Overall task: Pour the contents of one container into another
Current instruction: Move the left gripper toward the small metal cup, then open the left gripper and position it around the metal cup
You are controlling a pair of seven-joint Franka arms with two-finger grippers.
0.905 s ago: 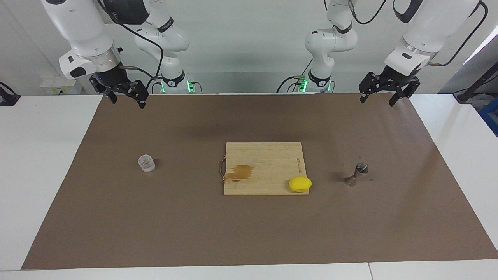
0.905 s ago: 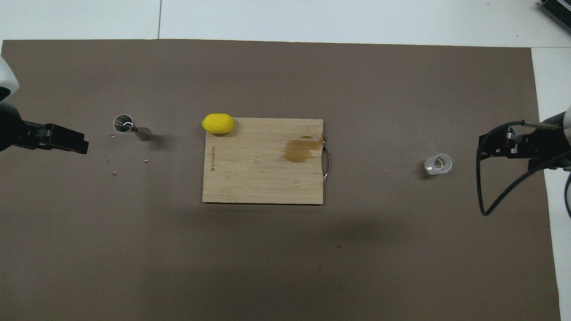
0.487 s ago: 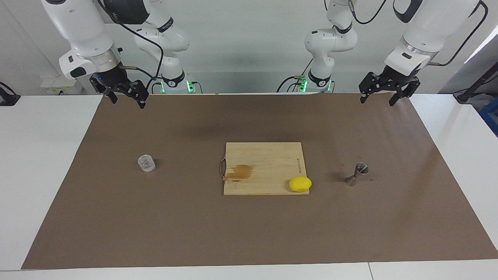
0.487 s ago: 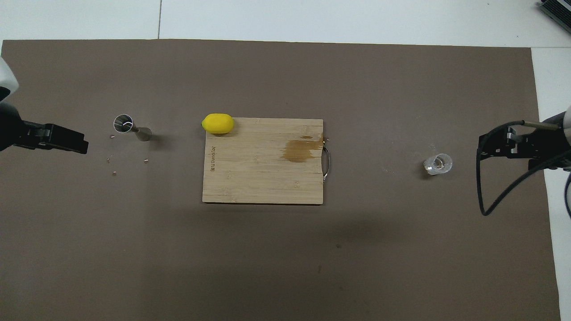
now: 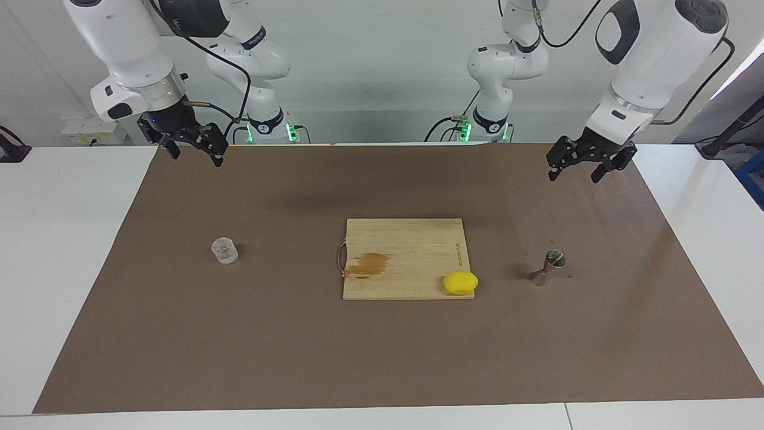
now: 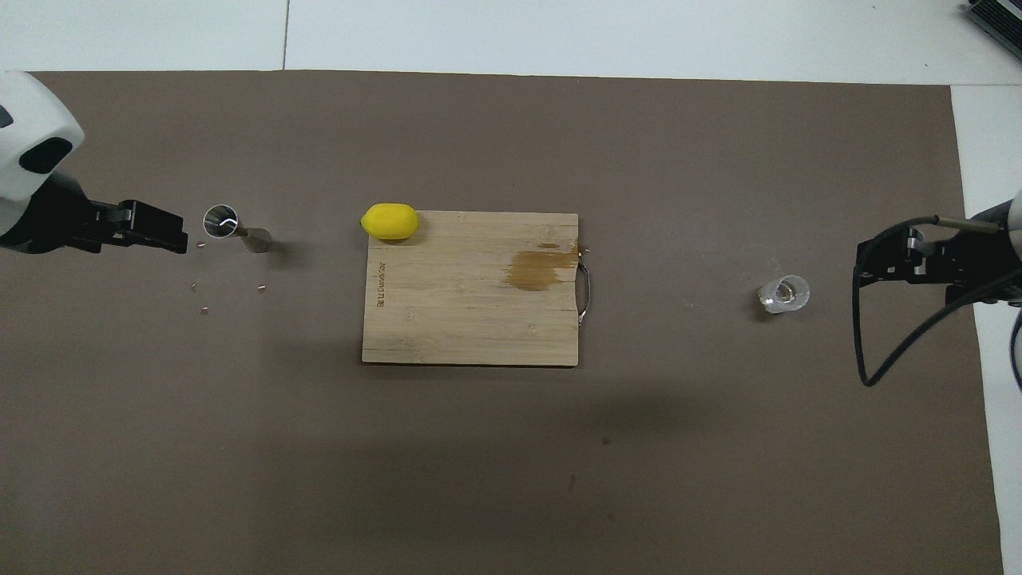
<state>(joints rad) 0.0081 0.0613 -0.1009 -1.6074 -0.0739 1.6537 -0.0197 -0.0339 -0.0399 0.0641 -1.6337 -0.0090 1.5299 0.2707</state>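
Observation:
The clear faceted glass tumbler (image 5: 225, 251) (image 6: 784, 294) stands upright on the brown mat toward the right arm's end of the table. The silver hourglass jigger (image 5: 548, 267) (image 6: 235, 231) stands upright toward the left arm's end. My left gripper (image 5: 573, 171) (image 6: 164, 237) is open and empty, up in the air over the mat beside the jigger and apart from it. My right gripper (image 5: 194, 152) (image 6: 866, 267) is open and empty, raised over the mat's edge beside the glass; that arm waits.
A wooden cutting board (image 5: 406, 239) (image 6: 447, 319) with a brown stain and a metal handle lies mid-table. A yellow lemon (image 5: 460, 282) (image 6: 390, 221) sits at its corner toward the jigger. Small crumbs (image 6: 204, 309) lie on the mat near the jigger.
My left gripper has come down and moved closer to the jigger. The right gripper, glass, jigger, board and lemon have not moved.

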